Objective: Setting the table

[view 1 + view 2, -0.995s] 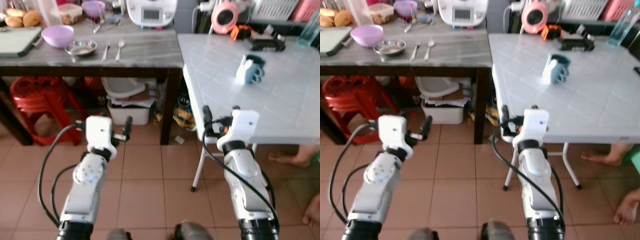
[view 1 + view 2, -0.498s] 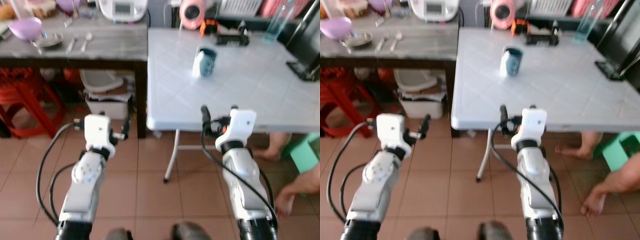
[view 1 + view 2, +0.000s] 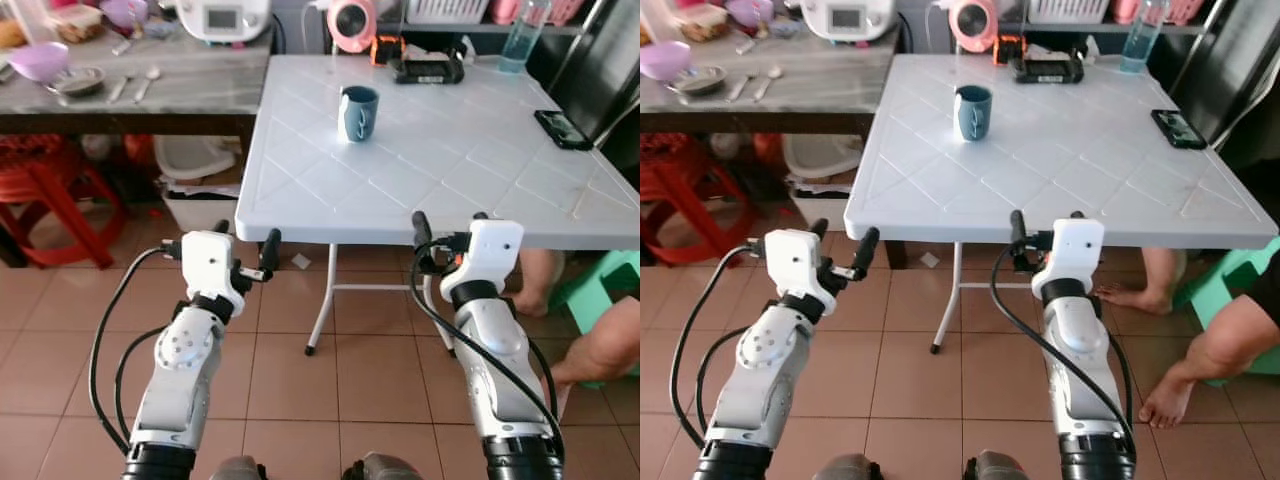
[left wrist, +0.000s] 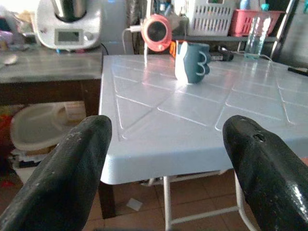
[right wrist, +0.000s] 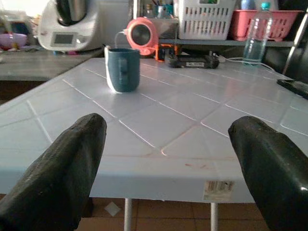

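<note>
While both empty end effectors gape before the white table (image 3: 420, 170), its edge sticker (image 5: 213, 189) is unreadable.

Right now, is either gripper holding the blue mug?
No. The blue mug stands on the white table, while the left gripper and right gripper hang open and empty before the table's near edge.

Silver arms, black cables, black jaws

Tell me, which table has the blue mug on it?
The white plastic table right ahead holds the blue mug; the grey table carries bowls and cutlery.
</note>
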`<state>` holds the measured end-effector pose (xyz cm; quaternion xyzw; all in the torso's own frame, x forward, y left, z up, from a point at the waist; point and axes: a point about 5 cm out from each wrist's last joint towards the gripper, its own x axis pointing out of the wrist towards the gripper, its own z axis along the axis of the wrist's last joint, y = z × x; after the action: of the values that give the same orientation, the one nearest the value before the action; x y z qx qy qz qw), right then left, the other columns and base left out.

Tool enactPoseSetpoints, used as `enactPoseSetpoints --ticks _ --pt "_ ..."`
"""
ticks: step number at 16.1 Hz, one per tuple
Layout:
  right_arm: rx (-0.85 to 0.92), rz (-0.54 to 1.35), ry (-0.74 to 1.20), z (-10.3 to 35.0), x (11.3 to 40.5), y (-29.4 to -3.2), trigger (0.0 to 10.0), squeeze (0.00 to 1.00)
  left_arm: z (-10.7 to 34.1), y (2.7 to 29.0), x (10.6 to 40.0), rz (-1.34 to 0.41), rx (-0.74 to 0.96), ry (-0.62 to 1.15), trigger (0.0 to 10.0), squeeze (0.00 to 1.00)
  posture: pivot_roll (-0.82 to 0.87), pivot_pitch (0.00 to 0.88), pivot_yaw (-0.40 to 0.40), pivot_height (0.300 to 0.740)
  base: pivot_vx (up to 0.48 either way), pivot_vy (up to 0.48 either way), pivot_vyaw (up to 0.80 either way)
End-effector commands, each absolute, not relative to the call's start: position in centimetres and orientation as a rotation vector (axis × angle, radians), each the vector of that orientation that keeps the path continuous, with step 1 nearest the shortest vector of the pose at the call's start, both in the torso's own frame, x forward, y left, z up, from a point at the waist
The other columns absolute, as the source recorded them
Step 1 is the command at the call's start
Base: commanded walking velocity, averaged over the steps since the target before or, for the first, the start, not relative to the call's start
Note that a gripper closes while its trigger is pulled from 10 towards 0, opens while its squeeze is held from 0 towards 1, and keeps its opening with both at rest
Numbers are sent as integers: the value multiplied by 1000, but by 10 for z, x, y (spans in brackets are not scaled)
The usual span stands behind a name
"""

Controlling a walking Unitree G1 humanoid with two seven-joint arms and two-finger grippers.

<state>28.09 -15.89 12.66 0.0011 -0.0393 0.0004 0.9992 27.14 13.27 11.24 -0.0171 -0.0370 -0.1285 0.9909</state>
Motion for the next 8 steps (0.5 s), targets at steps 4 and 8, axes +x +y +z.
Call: enactPoseSetpoints --ticks 4,8 --pt "12 1 -96 132 282 -158 10000 0 117 134 272 -267 -27 -95 10000 0 -17 0 8 719 397 0 -109" --pt "5 3 -96 132 282 -157 10000 0 117 134 272 -272 -30 -97 10000 0 -17 0 8 719 443 0 0"
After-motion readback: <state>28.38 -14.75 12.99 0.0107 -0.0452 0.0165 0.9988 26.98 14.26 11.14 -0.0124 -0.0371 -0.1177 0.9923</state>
